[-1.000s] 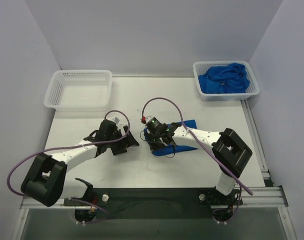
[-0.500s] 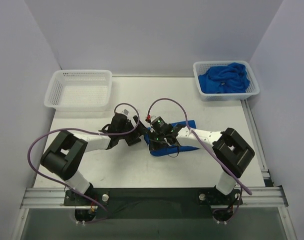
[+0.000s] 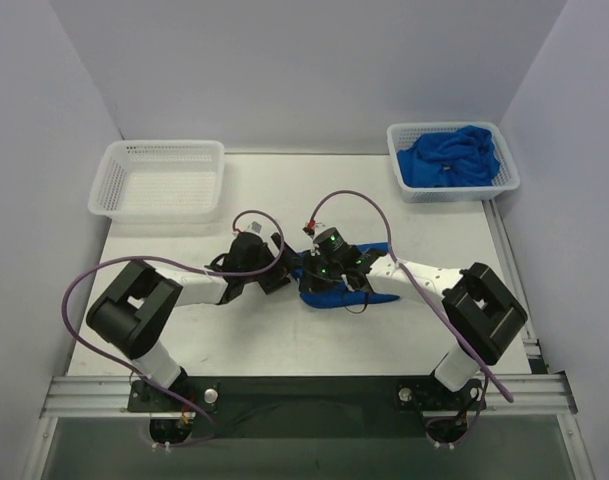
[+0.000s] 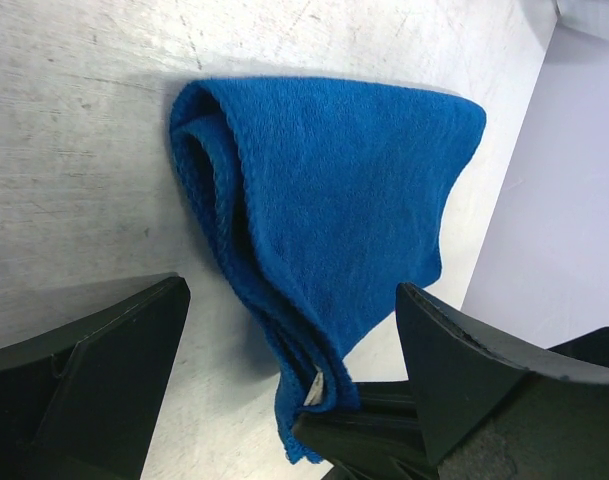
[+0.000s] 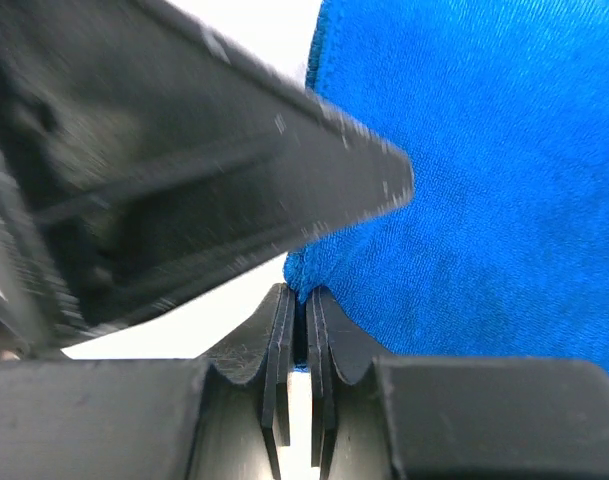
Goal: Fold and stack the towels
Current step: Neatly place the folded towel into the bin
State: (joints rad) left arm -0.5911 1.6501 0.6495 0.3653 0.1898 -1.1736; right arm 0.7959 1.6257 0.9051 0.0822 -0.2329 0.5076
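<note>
The white rectangular table top (image 3: 284,195) is flat, matt and lightly scuffed; the left wrist view shows fine scratches and grey marks on it. An aluminium rail (image 3: 304,392) borders its 6 o'clock edge.

Three items rest directly on the surface:

1. An empty white plastic mesh basket (image 3: 159,185), rectangular, at the 10 o'clock corner.
2. A second white plastic mesh basket (image 3: 454,193) of the same type, at the 2 o'clock corner, well apart from the first.
3. A folded royal-blue terry towel (image 4: 354,200) near the centre, offset slightly toward 4 o'clock. Several layers show along one edge, and a small white label sits at one corner.
</note>
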